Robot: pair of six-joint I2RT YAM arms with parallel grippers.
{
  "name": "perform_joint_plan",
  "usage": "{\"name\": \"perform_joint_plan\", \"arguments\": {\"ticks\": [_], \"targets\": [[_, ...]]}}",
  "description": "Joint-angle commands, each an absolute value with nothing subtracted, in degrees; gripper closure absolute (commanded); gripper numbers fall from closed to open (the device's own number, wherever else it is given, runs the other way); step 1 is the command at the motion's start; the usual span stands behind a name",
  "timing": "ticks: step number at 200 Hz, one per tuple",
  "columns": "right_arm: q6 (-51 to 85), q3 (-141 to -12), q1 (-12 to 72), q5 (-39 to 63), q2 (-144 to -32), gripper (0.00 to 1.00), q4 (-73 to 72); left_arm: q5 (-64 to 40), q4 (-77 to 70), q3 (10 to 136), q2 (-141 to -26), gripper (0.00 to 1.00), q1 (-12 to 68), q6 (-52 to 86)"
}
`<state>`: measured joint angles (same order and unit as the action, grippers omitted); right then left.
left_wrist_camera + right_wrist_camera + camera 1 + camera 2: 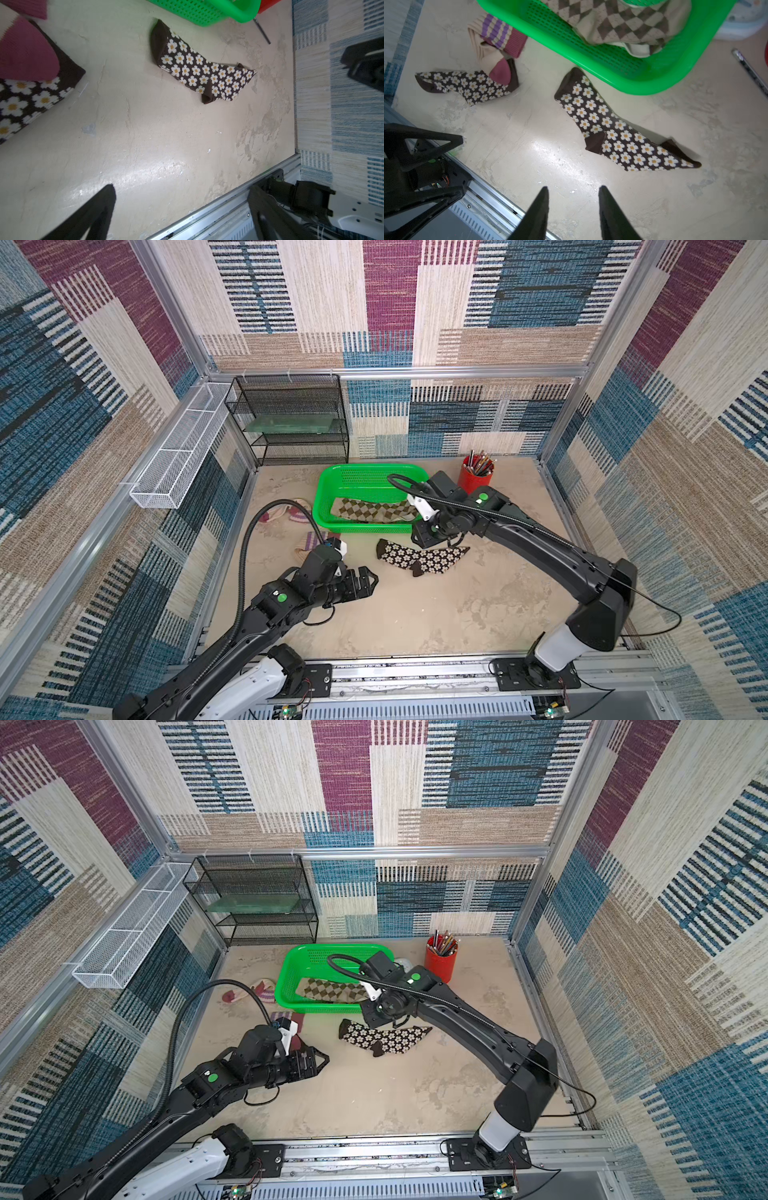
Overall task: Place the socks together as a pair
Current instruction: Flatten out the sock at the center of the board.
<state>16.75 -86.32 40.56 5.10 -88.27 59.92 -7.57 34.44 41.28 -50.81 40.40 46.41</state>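
Our right gripper (572, 188) and left gripper (371, 580) are open, empty. One dark brown knit daisy sock (612, 128) lies by the green plastic basket (654, 89), its twin (471, 85) further left. Let's pinch the end of the sock by the basket.

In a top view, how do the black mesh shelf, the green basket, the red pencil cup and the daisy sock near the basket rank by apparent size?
1. black mesh shelf
2. green basket
3. daisy sock
4. red pencil cup
The shelf and the cup stand farther back, so their true sizes may differ.
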Motion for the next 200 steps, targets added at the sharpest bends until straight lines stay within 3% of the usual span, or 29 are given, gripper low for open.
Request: {"name": "perform_joint_plan", "arguments": {"ticks": [1,20,44,100,177,200], "targets": [[22.16,-76.28,34.27,10.92,-81.3,0.28,53.91,-3.9,31.42,44.99,-58.15,0.01,42.95,42.51],[22.6,-66.97,27.03,15.72,-73.86,0.19,50.05,-1.48,33.4,50.32,-67.85,0.06,43.84,40.17],[20.26,-59.37,20.7,19.52,-66.67,0.16,47.78,0.83,32.31,54.95,-78.18,0.26,43.7,37.25],[20.04,-54.87,17.23,22.03,-58.6,0.12,46.81,6.08,35.93,66.86,-98.82,0.25,42.34,33.94],[19.23,-52.23,17.21,25.14,-53.32,0.11,46.51,10.5,33.83,72.5,-107.6,0.26,39.44,35.76],[19.14,-52.16,17.16,25.79,-53.26,0.11,46.34,10.28,33.11,74.12,-110.06,0.31,39.33,36.35]]}}
